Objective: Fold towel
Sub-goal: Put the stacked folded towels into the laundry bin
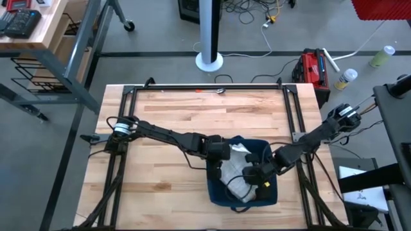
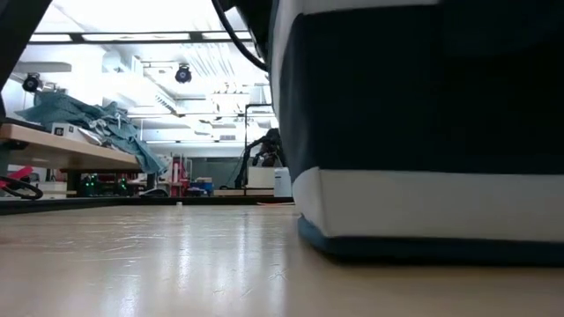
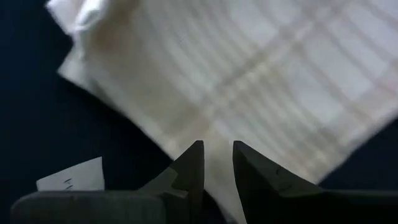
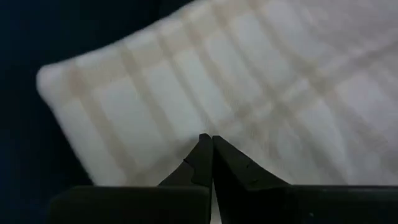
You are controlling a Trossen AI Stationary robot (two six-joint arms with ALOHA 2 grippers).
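**Both grippers over the towel in the dark bin**

Fingers of the left gripper (image 3: 217,163) stand slightly apart over the pale checked towel (image 1: 239,176); whether they pinch cloth is hard to tell. Those of the right gripper (image 4: 212,152) are pressed closed just above it. The towel lies crumpled inside a dark blue bin (image 1: 268,192) near the tabletop's (image 1: 167,112) near edge. In the low view the bin blocks both grippers. Cables trail over the grey floor (image 1: 154,32) beyond.
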